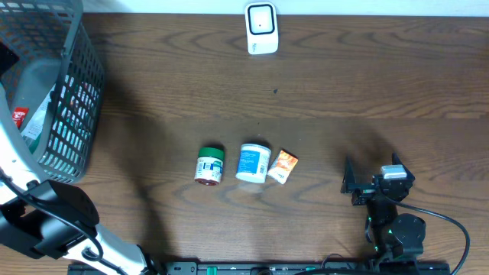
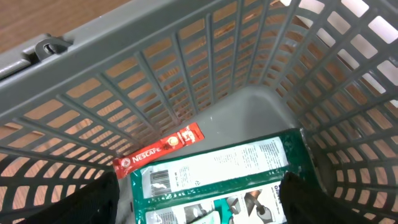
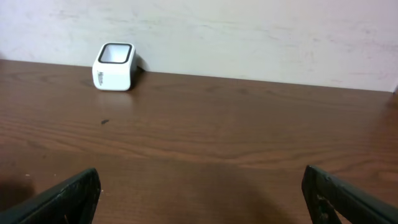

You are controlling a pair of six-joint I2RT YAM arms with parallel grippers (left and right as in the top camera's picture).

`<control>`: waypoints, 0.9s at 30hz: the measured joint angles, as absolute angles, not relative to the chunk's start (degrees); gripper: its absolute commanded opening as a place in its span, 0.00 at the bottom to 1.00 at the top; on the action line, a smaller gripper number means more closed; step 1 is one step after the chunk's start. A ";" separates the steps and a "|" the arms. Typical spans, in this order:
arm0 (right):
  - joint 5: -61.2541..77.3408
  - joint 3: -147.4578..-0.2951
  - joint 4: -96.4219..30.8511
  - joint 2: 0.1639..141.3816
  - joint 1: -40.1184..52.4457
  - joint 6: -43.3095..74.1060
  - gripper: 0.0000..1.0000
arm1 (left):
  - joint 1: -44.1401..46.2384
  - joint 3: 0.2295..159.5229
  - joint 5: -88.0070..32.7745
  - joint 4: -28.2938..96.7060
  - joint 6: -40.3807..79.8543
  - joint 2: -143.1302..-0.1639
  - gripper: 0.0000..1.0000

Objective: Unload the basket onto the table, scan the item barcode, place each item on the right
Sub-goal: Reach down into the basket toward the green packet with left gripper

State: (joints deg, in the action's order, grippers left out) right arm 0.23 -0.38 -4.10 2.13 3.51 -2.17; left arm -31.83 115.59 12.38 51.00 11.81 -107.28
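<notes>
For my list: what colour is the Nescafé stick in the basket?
The stick is red, white lettering; best in left wrist view.

I see the basket as matt grey plastic; the green packet looks like glossy film, the red sachet shiny too. The table is smooth dark wood with grain; the scanner is smooth white plastic.

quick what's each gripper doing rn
left gripper: open, above the green packet in the basket
right gripper: open, holding nothing
</notes>
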 measured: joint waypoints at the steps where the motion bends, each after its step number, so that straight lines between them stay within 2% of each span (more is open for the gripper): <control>1: 0.23 -0.38 -4.10 2.13 3.51 -2.17 0.99 | -31.83 115.59 12.34 51.00 11.81 -107.28 0.79; 19: 0.23 -0.38 -4.10 2.13 3.51 -2.17 0.99 | -32.08 113.67 12.32 52.71 11.03 -116.20 0.80; 27: 0.23 -0.38 -4.10 2.13 3.51 -2.17 0.99 | -35.64 113.58 12.34 53.01 10.52 -116.20 0.80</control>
